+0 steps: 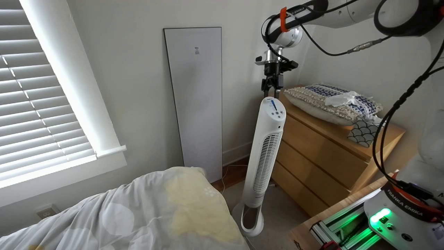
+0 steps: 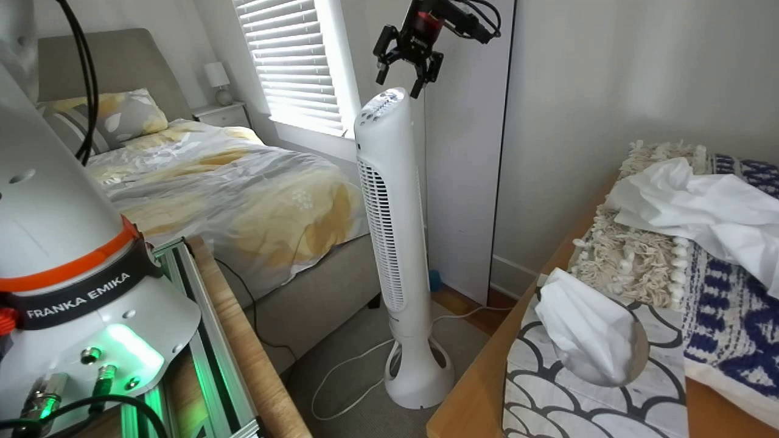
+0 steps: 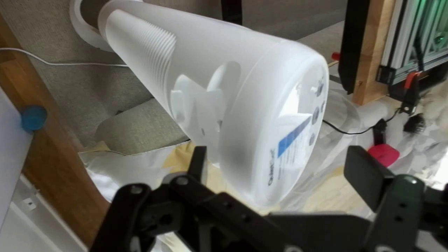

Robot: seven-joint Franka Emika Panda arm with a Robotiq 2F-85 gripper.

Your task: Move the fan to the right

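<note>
The fan is a tall slim white tower [image 1: 265, 156] standing on the floor between the bed and the dresser. It also shows in an exterior view [image 2: 409, 213], with its round base on the carpet. In the wrist view its rounded top [image 3: 241, 140], with buttons and a blue-marked label, lies between the fingers in the picture, closer to the left finger. My gripper [image 1: 271, 94] is open and empty at the fan's top. In an exterior view the gripper [image 2: 399, 84] has its fingertips just above and behind the top. I see no contact.
A wooden dresser [image 1: 312, 149] stands beside the fan, with a fringed pillow [image 1: 333, 104] and a tissue box [image 2: 596, 377] on it. A bed [image 1: 166, 208] is on the other side. A white panel [image 1: 197, 104] leans on the wall. A white cord [image 2: 341, 389] lies by the base.
</note>
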